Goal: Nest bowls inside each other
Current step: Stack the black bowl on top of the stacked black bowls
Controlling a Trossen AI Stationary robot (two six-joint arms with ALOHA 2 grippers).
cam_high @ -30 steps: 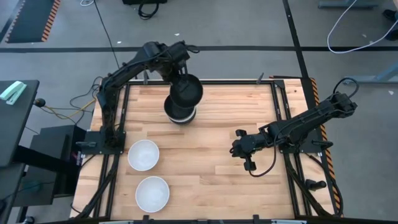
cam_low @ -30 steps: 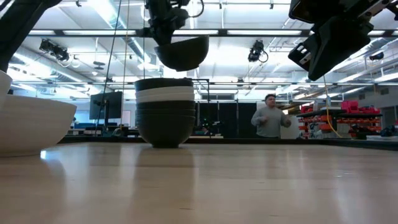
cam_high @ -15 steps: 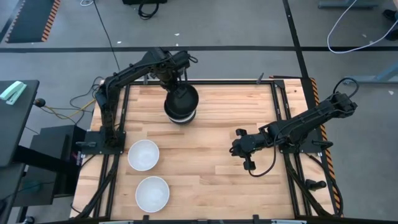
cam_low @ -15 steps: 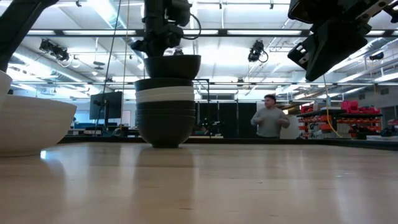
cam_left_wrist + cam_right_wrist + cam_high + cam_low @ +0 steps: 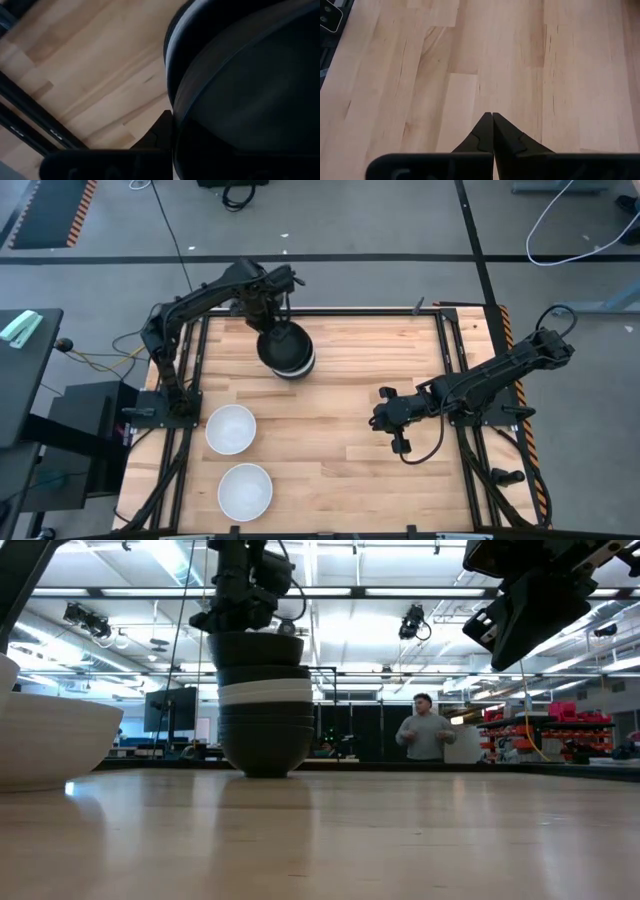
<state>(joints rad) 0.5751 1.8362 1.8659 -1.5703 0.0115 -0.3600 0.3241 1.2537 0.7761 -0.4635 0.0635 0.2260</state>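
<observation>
The stack of bowls (image 5: 288, 356) stands on the wooden table (image 5: 350, 480) toward its far edge, left of the middle. In the low view the stack (image 5: 265, 725) shows dark bowls below, a band of white bowls in the middle and dark ones above. The left gripper (image 5: 270, 308) is directly over the stack, pinched tight on the rim of a black bowl (image 5: 253, 647) that sits on top of the stack. In the left wrist view that black bowl (image 5: 250, 90) fills much of the right side of the picture.

Two white bowls lie apart from the stack near the table's left front corner: one (image 5: 231, 428) nearer the stack, the other (image 5: 245, 490) closer to the front edge.

The right gripper (image 5: 384, 418) hangs above bare wood to the right of the stack, well apart from it, fingers (image 5: 485, 131) pressed together and holding nothing.

A person (image 5: 426, 735) stands in the room behind the table.
</observation>
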